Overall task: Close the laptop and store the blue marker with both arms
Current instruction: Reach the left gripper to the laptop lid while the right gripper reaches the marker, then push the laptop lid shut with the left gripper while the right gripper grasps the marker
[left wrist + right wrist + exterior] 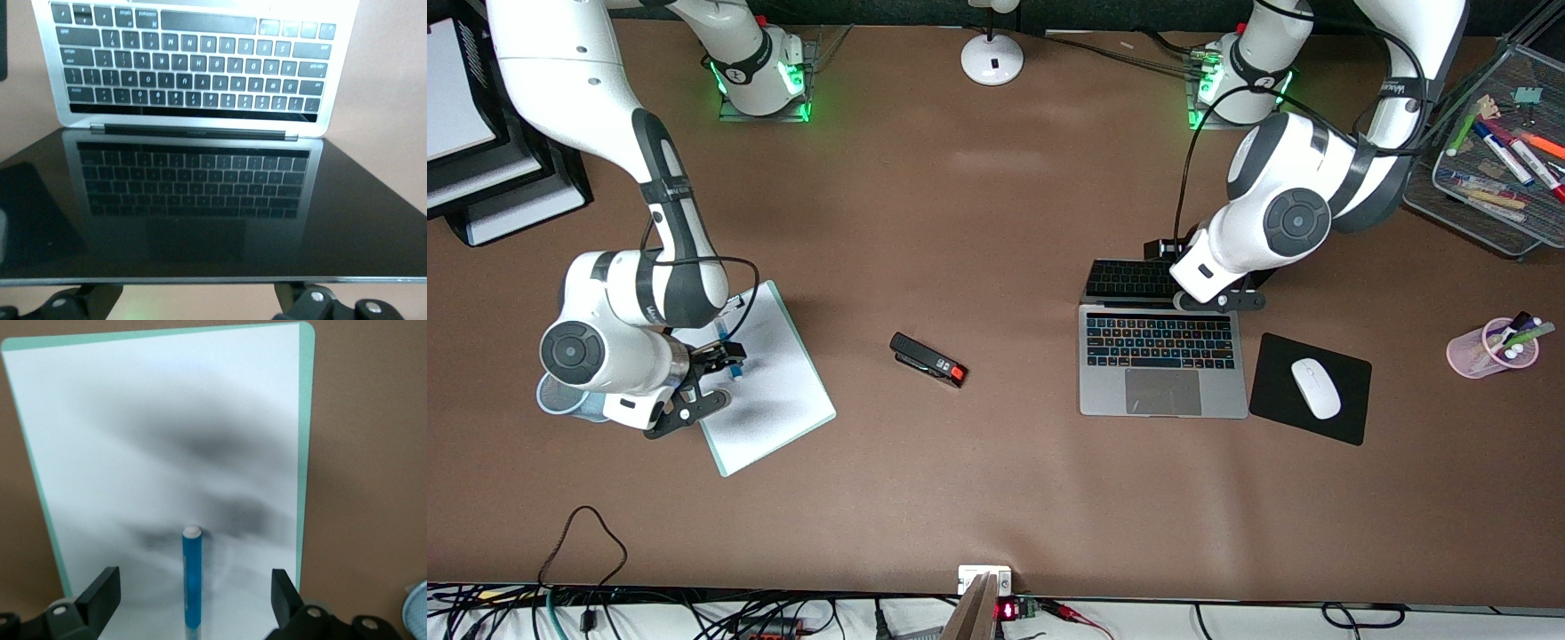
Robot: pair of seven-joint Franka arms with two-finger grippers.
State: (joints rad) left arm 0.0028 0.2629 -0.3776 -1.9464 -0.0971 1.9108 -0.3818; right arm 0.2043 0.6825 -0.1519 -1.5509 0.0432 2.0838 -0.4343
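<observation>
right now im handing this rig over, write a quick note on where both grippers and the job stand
Right gripper: open, hanging over the clipboard at the right arm's end of the table, a finger on either side of the blue marker, not gripping it.
Left gripper: at the top edge of the laptop's screen, fingers open, one on either side of the view.
Laptop: lid up, keyboard showing, beside the mouse pad.
Blue marker: lying on the clipboard's white sheet.
Done: both grippers in place at their things.
Left: shut the lid, grip the marker and store it.
</observation>
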